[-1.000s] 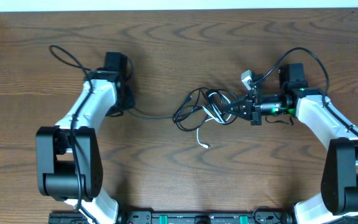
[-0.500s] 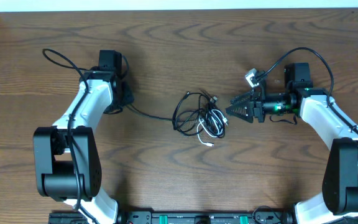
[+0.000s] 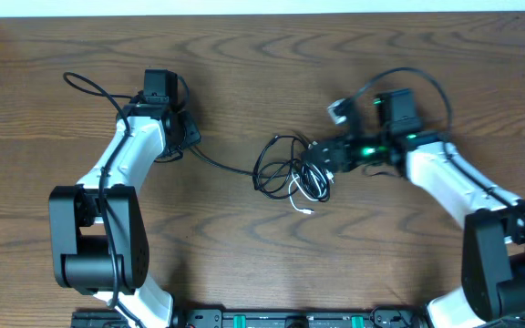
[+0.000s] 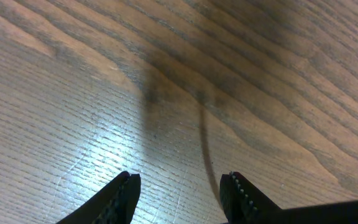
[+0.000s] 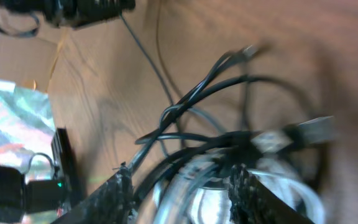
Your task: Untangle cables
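Observation:
The cables lie tangled at mid-table: a black cable (image 3: 264,167) in loose loops and a white cable (image 3: 310,189) coiled inside them, its plug end trailing toward the front. A strand of the black cable runs left to my left gripper (image 3: 188,137). In the left wrist view that gripper (image 4: 180,186) stands open, with the strand's blurred shadow on the table showing just inside its right finger. My right gripper (image 3: 321,157) is over the right side of the tangle. In the right wrist view its jaws (image 5: 180,183) stand apart, with black cable (image 5: 185,106) and white cable (image 5: 297,190) loops between them.
The brown wooden table (image 3: 244,264) ends at a white strip along the back. The left arm's own black wire (image 3: 85,82) loops out at the back left. A small white-grey part (image 3: 338,109) sticks up from the right arm. Both arm bases stand at the front corners.
My right gripper let go of the cables, drew back to the right, then swung left onto the tangle. The tangle stayed in about the same place and bunched up. The left gripper shifted slightly toward the back.

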